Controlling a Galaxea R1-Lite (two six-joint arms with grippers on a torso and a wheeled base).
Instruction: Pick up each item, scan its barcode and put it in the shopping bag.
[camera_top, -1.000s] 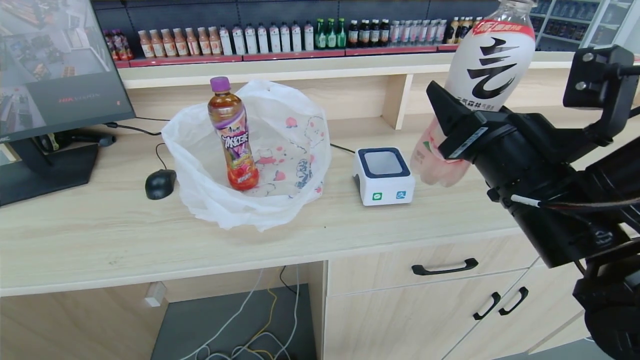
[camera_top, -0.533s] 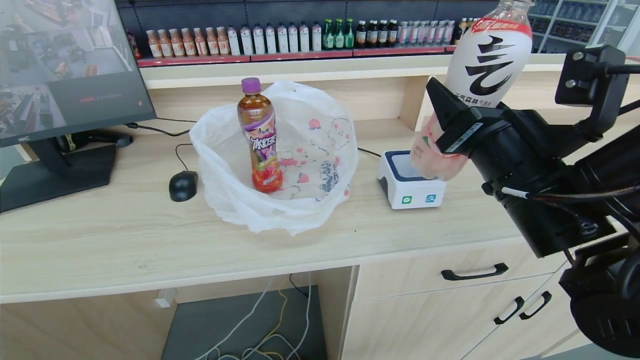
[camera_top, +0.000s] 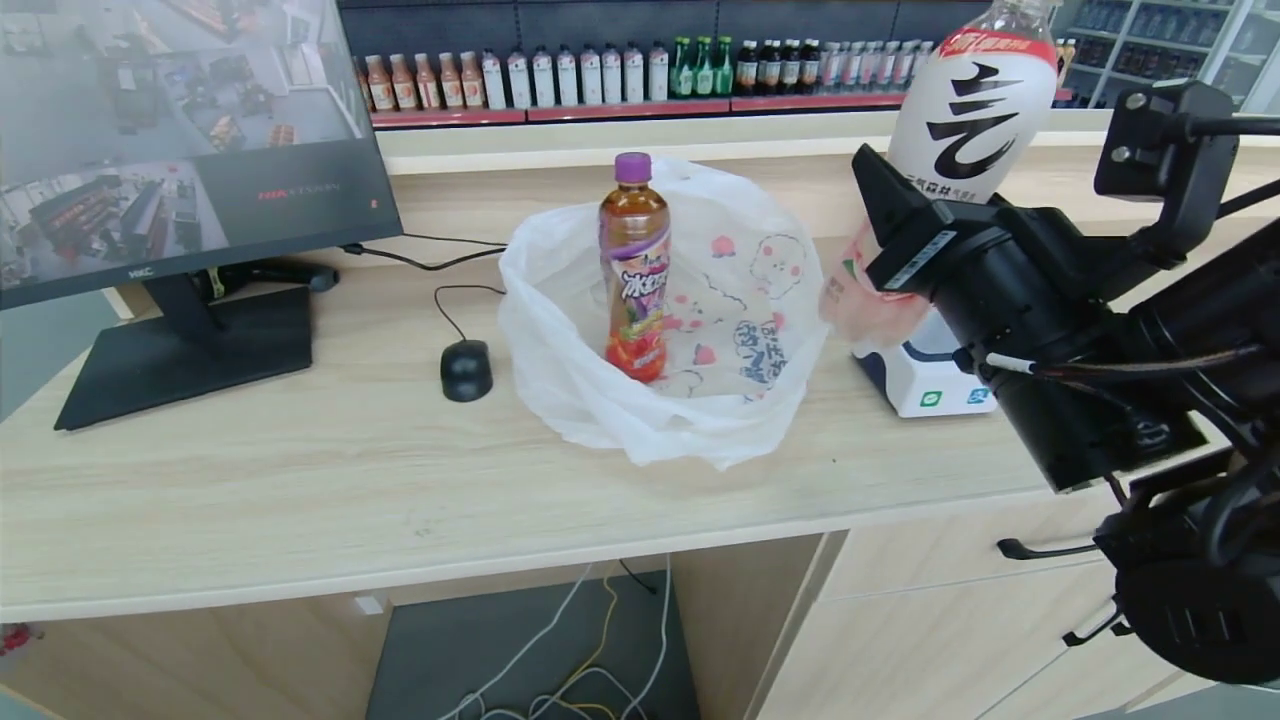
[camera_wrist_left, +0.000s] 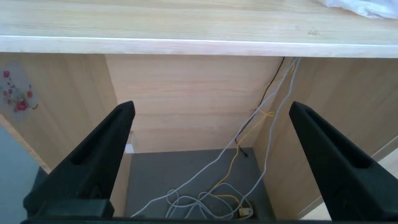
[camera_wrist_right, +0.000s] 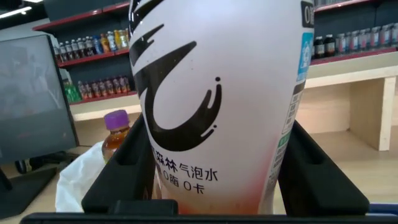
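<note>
Above and just beyond the counter's (camera_top: 300, 480) front edge, the left fingers (camera_wrist_left: 93, 162) were spread wide and empty. The bottle (camera_top: 965, 110) was clamped upright by the right fingers (camera_top: 890, 200) over the counter's right end. It had just been carried from the scanner's (camera_top: 935, 385) right across it towards the bag (camera_top: 700, 420), so scanning was judged done, bagging next.

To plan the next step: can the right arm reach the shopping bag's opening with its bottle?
Probably yes. The shopping bag stands open upward, close to the white bottle in the right fingers; the tea bottle inside leaves room.
</note>
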